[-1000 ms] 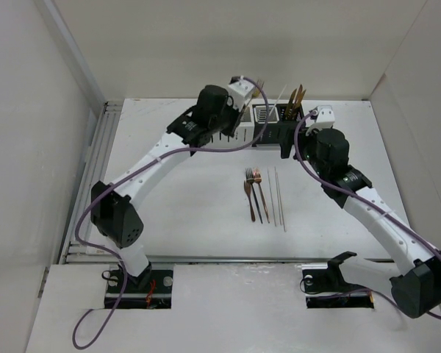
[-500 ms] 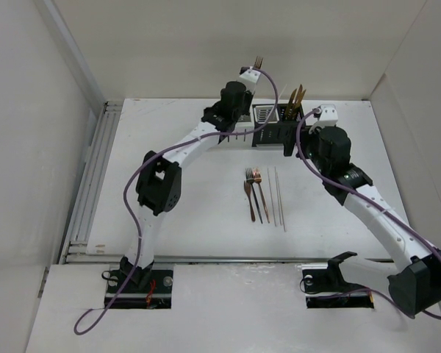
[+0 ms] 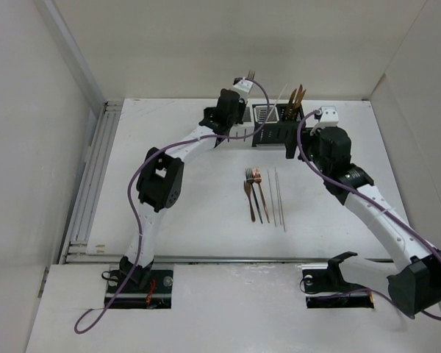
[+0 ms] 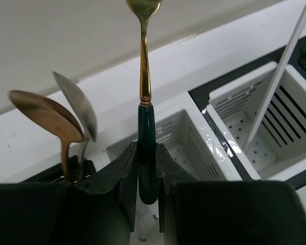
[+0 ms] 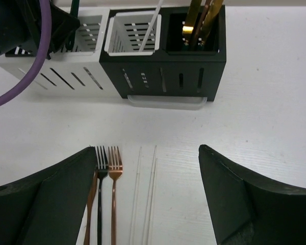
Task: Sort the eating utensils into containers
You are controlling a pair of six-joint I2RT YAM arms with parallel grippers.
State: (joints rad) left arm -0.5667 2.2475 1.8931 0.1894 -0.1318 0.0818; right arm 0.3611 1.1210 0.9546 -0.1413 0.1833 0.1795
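White tabletop (image 3: 176, 220) with a row of holders (image 5: 143, 79) at the far edge and loose cutlery in the middle.

At far left, two spoons (image 4: 51, 115) stand in a dark compartment. Beside them the left gripper (image 4: 146, 153) is clamped on the dark handle of a green-handled fork (image 4: 144, 66), held upright with tines up and its handle tip over a white slotted compartment. A white stick (image 4: 278, 76) leans in the next holder, and gold-handled pieces (image 5: 199, 20) fill the black one. Nearer, two forks (image 5: 104, 194), a brown spoon and thin white sticks (image 5: 145, 194) lie flat beneath the right gripper (image 5: 147, 153), whose fingers are spread wide apart.
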